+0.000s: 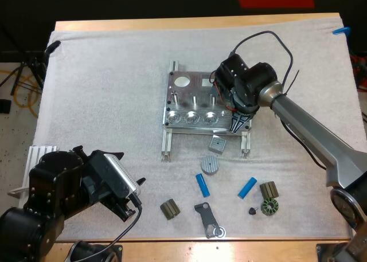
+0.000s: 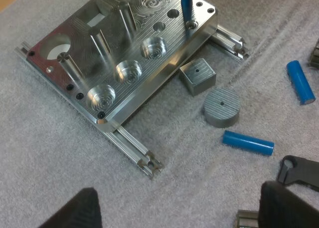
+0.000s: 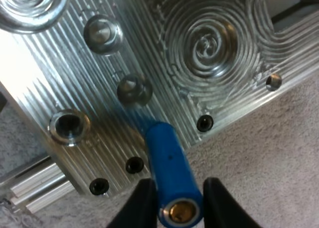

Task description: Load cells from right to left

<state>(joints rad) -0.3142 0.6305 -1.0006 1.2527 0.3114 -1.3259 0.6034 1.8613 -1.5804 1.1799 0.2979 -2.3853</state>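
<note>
The right gripper (image 1: pixel 239 124) is clamped on a blue cylinder (image 3: pixel 170 168), its fingers pressing from both sides. It holds the piece upright with the lower end at the near right corner of the metal fixture (image 1: pixel 192 104), beside a small hole. The left gripper (image 1: pixel 133 198) hovers over the near left of the mat (image 1: pixel 103 90), fingers spread with nothing between them. A second cylinder (image 1: pixel 203 184) and a third cylinder (image 1: pixel 247 187) lie in front of the fixture, near a grey block (image 1: pixel 217 143) and a grey disc (image 1: pixel 210 164).

No legible text, label, brand, number or sign anywhere. None on metal fixture (image 1: pixel 184 98), any blue cylinder (image 1: pixel 203 184), or small dark parts (image 1: pixel 170 208).
</note>
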